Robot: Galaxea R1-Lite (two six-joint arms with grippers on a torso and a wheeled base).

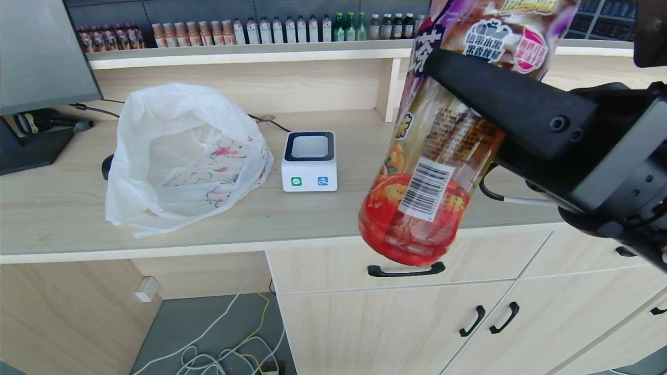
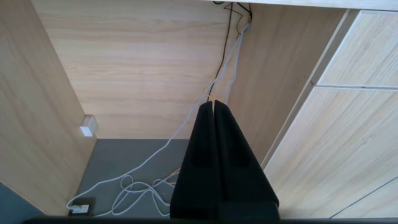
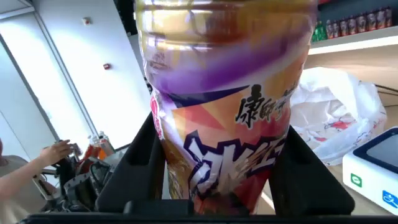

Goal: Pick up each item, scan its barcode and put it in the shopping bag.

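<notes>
My right gripper (image 1: 458, 88) is shut on a large drink bottle (image 1: 432, 172) with a purple, orange and red label, held high above the counter's front edge, right of the scanner. The bottle (image 3: 230, 106) hangs tilted, its barcode facing the head camera. The white scanner box (image 1: 309, 161) with a dark-framed window sits mid-counter. A white plastic shopping bag (image 1: 182, 156) lies open to its left, with something printed red inside. My left gripper (image 2: 214, 109) is shut with nothing in it, hanging below the counter over the floor.
A monitor base (image 1: 31, 146) and cables stand at the counter's far left. A shelf of several bottles (image 1: 260, 31) runs along the back. Cabinet drawers with black handles (image 1: 406, 270) lie below the counter. Loose cables (image 2: 143, 180) lie on the floor.
</notes>
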